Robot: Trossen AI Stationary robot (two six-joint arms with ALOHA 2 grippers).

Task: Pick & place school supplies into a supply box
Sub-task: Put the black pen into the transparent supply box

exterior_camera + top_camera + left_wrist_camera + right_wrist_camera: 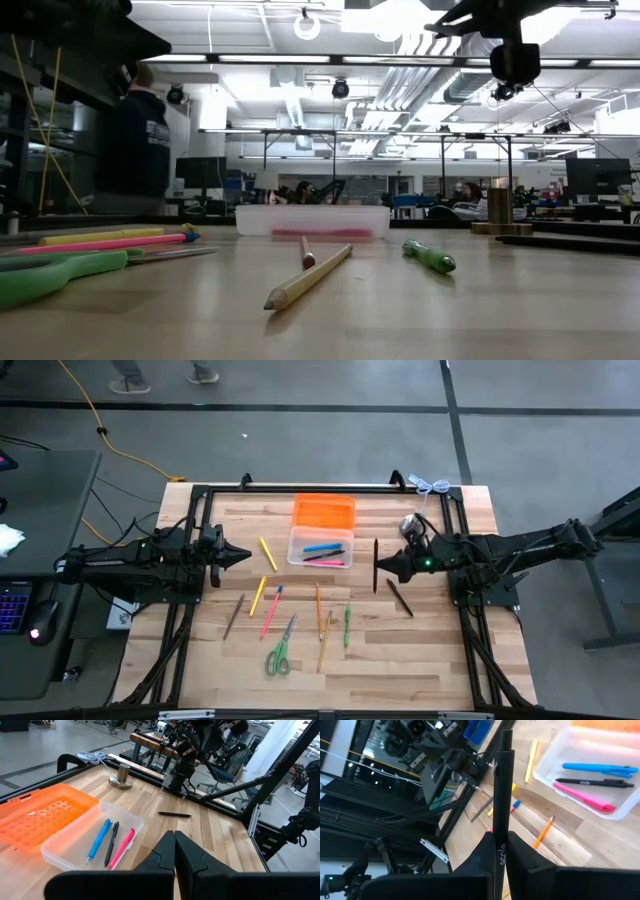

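- My right tool (388, 568) sits right of the supply box (320, 547), its fingers clamped on a black pen (376, 565); in the right wrist view that pen (501, 795) stands up between the fingers.
- My left tool (243, 555) waits left of the box, fingers pressed together with nothing between them.
- The supply box rests near the far middle of the worktop (420, 650), its orange lid (324, 512) folded back flat behind it.
- Inside the box I see a blue pen (323, 547), a black pen (112, 843) and a pink pen (331, 563), lying side by side.
- Another dark pen (400, 598) lies on the wood just near my right tool.
- A yellow pencil (267, 553) lies just left of the box.
- Nearer the front I count a grey pencil (233, 616), a yellow marker (258, 596), a pink pen with a blue cap (271, 611), two orange pencils (321, 625), a green marker (347, 626) and green-handled scissors (279, 651).
- A silvery bell-like object (410, 524) stands right of the lid.
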